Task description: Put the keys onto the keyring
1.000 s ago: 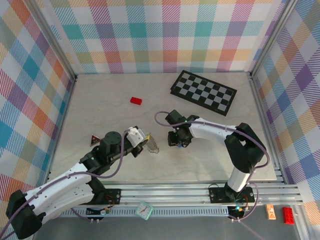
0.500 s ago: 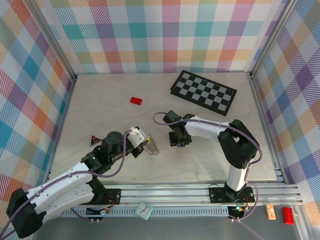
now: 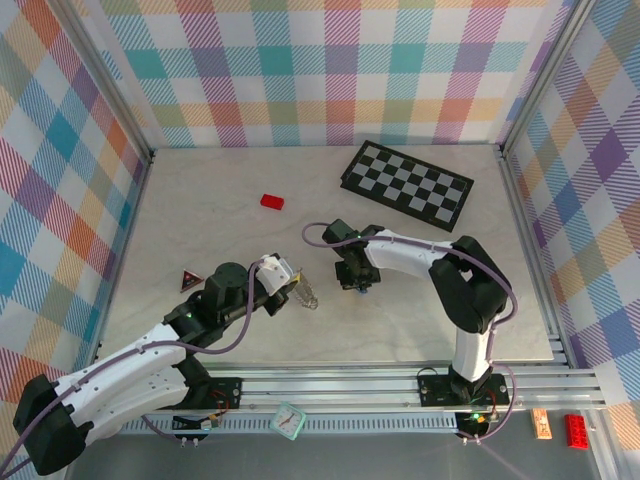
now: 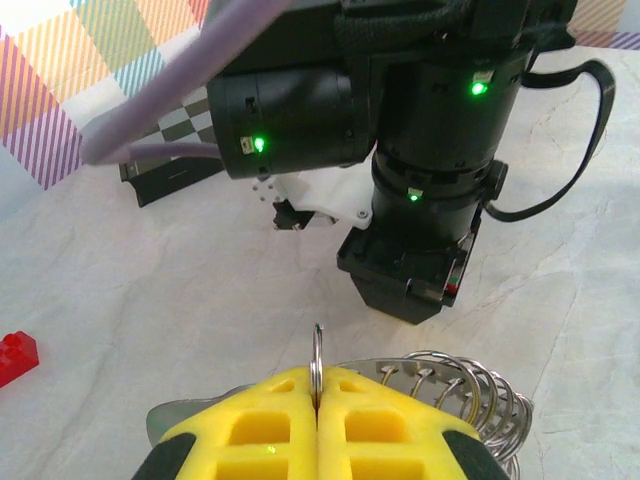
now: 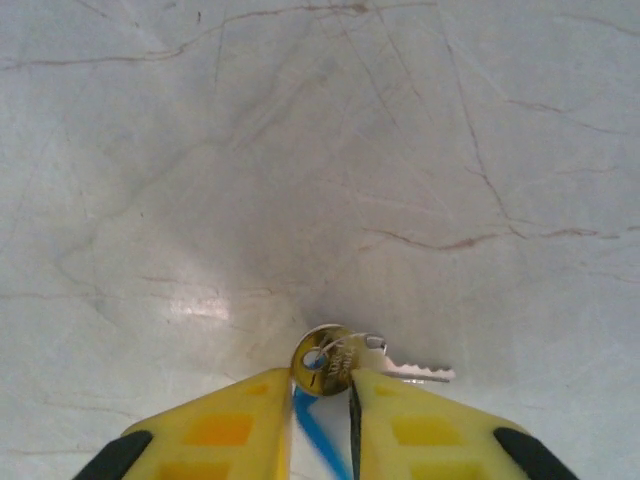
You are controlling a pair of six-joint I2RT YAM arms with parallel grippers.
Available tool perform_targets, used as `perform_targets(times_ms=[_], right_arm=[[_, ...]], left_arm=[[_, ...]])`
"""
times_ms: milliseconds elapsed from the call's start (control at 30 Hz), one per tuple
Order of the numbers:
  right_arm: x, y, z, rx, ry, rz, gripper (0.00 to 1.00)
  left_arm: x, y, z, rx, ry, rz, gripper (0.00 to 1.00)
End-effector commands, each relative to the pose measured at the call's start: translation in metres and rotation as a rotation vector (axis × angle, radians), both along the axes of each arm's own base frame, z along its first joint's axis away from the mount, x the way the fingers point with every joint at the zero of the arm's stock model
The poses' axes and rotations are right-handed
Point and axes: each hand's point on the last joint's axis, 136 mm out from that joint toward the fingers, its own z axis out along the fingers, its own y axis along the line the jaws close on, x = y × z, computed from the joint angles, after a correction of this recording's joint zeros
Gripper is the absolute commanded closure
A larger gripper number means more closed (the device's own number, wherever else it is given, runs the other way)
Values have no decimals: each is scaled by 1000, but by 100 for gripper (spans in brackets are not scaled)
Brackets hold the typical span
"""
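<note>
My left gripper [image 4: 317,395] is shut on a thin steel ring [image 4: 316,358] that stands upright between its yellow fingers. The rest of the silvery keyring [image 4: 462,385], a plate with several loops, hangs to the right of it. From above, the keyring [image 3: 309,293] dangles at the left gripper [image 3: 291,284], a little left of my right gripper [image 3: 357,283]. The right gripper [image 5: 322,385] points down at the table. Its yellow fingertips [image 5: 240,425] close on the round brass head of a key [image 5: 326,360], whose toothed blade sticks out to the right. A blue strip [image 5: 318,432] shows between the fingers.
A black-and-white checkerboard [image 3: 408,184] lies at the back right and a red block [image 3: 272,201] at the back left. A small dark triangle [image 3: 188,281] sits by the left arm. The right arm's black wrist [image 4: 415,265] hangs close in front of the left gripper.
The right gripper has shifted slightly left and down to the table, and its jaws have narrowed onto the key's head. The left gripper has kept its hold on the ring, nearly still.
</note>
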Motion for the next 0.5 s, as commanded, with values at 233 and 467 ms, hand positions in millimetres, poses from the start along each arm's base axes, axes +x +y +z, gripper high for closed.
perform_targets(times_ms=[233,467], right_arm=[[-31,-19,14,3,57,7,69],[-1,-12,27,11,-58,-134,61]], left_arm=[[1,-10,14,-46,-43,-28,100],[3,-12,17,-47,-52,-30,100]])
